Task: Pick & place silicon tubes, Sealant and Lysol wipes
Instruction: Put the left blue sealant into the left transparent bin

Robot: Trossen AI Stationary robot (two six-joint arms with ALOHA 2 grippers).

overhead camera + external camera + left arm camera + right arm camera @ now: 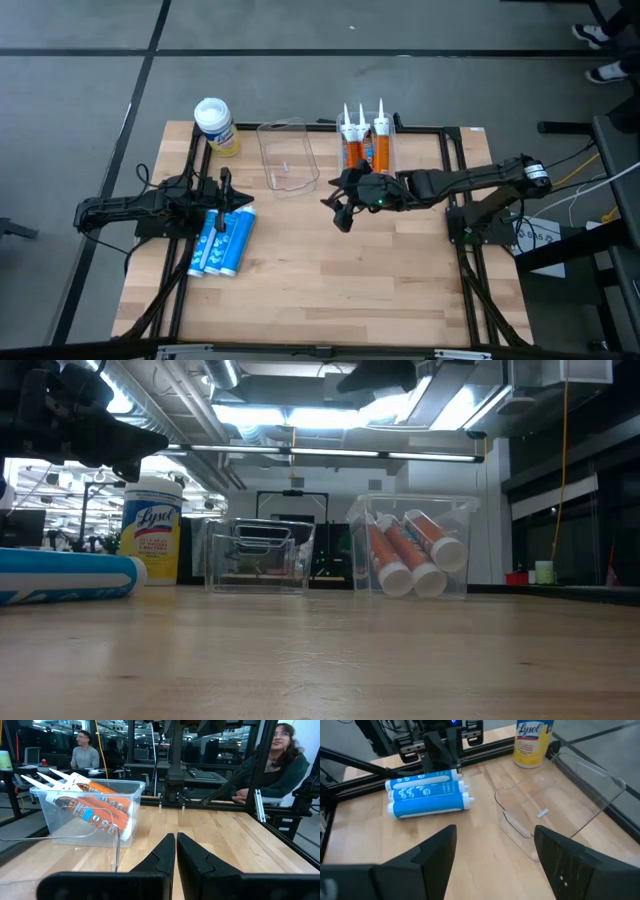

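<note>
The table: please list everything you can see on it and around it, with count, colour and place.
Table: one, light wood, under everything.
Lysol wipes: one, yellow with white lid, back left corner.
Blue tubes: three, blue with white caps, lying side by side at left.
Empty bin: one, clear, back centre.
Sealant tubes: three, orange with white nozzles, in a second clear bin at back, right of centre.
People: two, seated beyond the table, in the left wrist view.
Left pincer: shut, above the blue tubes' caps.
Right pincer: open, mid-table, near the sealant bin.
</note>
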